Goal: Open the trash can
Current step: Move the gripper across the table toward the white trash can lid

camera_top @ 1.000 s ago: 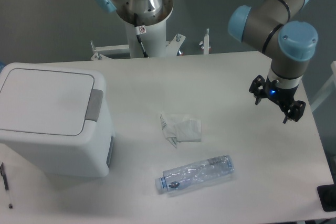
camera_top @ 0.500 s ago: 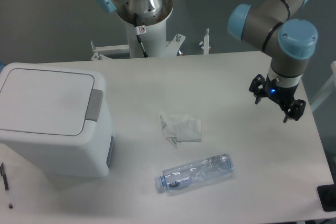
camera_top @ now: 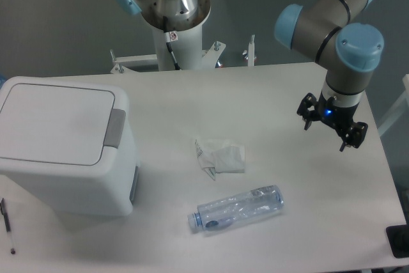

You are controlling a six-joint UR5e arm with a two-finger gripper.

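The trash can (camera_top: 64, 148) is a large white boxy bin at the left of the table. Its flat lid lies shut, and a grey push-button latch (camera_top: 115, 128) sits on the lid's right edge. My gripper (camera_top: 331, 128) hangs over the right side of the table, far from the bin. Its two black fingers are spread apart with nothing between them.
A crumpled white paper (camera_top: 219, 156) lies mid-table. A clear plastic bottle (camera_top: 235, 209) lies on its side in front of it. A pen (camera_top: 7, 225) rests at the front left edge. A second arm's base (camera_top: 174, 11) stands behind the table.
My gripper has shifted slightly left over the last half second. The trash can, paper and bottle have not moved.
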